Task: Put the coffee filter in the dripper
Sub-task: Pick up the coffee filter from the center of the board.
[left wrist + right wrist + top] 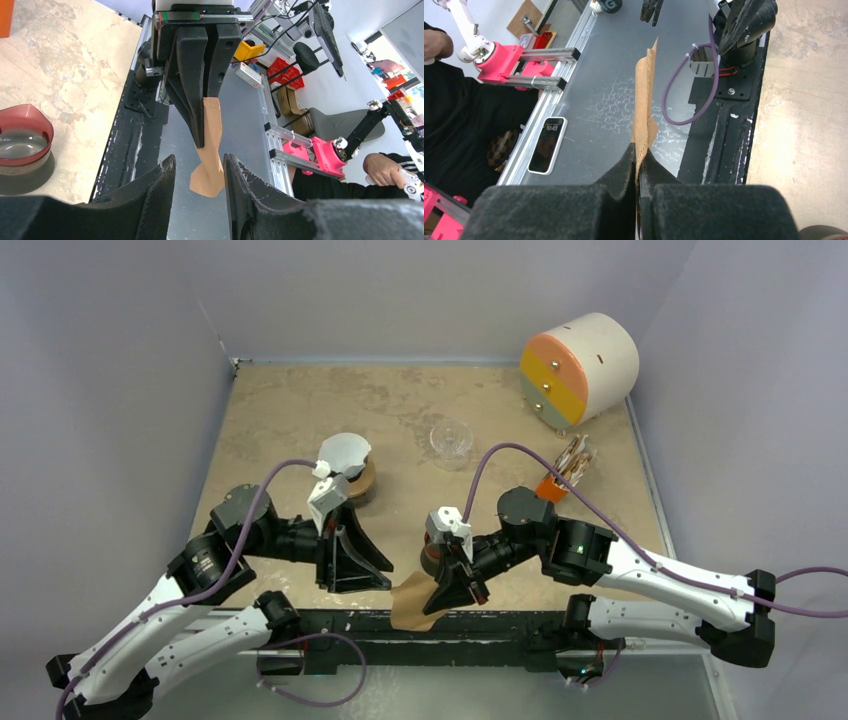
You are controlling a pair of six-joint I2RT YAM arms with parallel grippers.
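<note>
**Coffee filter (644, 100) clamped in right gripper (638, 150) at the near edge of the table (300, 400)**

Finding one: the right gripper is closed flat on one edge of the brown coffee filter. The folded paper reaches out past the table's near edge, above the grey surface below.

Finding two: the left gripper (199, 161) faces it with jaws apart. The filter's free corner lies between its fingers (160, 190); contact with either finger cannot be confirmed.

Finding three: the dripper (343, 452) sits well apart on the left half of the table, beyond the left wrist, resting on a tan wooden ring (366, 483). A clear glass cup (450, 440) stands mid-table.
</note>
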